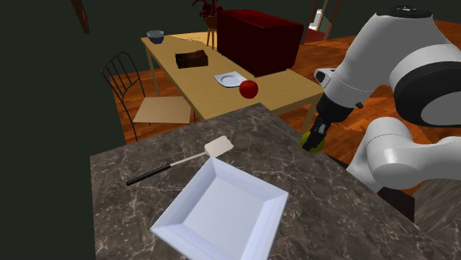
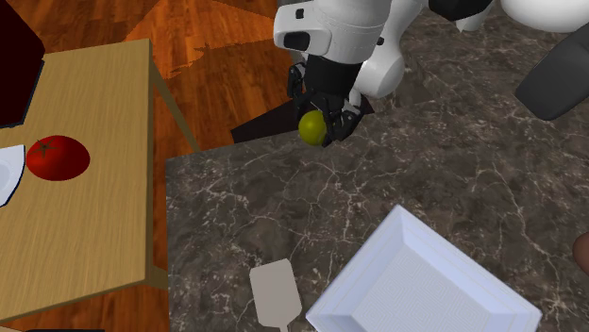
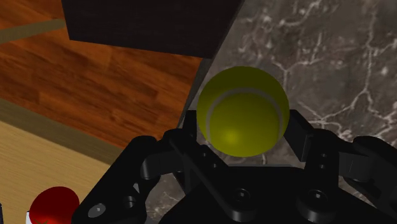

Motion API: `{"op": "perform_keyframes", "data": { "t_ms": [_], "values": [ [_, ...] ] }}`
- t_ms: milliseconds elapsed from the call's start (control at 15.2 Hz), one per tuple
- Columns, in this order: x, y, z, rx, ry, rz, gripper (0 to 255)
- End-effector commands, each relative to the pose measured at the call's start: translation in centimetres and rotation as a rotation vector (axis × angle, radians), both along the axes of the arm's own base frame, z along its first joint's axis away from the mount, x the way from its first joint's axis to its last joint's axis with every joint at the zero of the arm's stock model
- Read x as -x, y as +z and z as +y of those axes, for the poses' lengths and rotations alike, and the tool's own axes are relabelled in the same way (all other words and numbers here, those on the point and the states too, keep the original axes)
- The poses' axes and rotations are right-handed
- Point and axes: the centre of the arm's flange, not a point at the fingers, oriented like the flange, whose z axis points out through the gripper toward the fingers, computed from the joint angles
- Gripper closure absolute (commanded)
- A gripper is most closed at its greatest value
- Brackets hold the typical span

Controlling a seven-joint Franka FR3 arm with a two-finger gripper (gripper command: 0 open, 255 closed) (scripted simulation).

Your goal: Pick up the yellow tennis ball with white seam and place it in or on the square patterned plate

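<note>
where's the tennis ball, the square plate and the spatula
tennis ball (image 3: 242,111): wrist view, middle of its yellow face.
square plate (image 1: 222,210): shoulder view, bare flat centre.
spatula (image 1: 179,162): shoulder view, midway along its thin shaft.

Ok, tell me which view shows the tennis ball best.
The wrist view: the tennis ball is large, seam plain, clasped between the fingers. The shoulder view shows a sliver; the second exterior view shows it small, partly hidden.
</note>
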Motion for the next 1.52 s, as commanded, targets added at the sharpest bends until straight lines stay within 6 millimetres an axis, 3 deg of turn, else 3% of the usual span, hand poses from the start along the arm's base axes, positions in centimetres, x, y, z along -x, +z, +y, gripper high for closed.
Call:
{"op": "perform_keyframes", "data": {
  "t_ms": [0,1188,1452],
  "values": [
    [0.0,0.0,0.0,0.000,0.000,0.000,255],
    [0.0,9.0,0.0,0.000,0.000,0.000,255],
    [-1.1,9.1,5.2,0.000,0.000,0.000,255]
  ]
}}
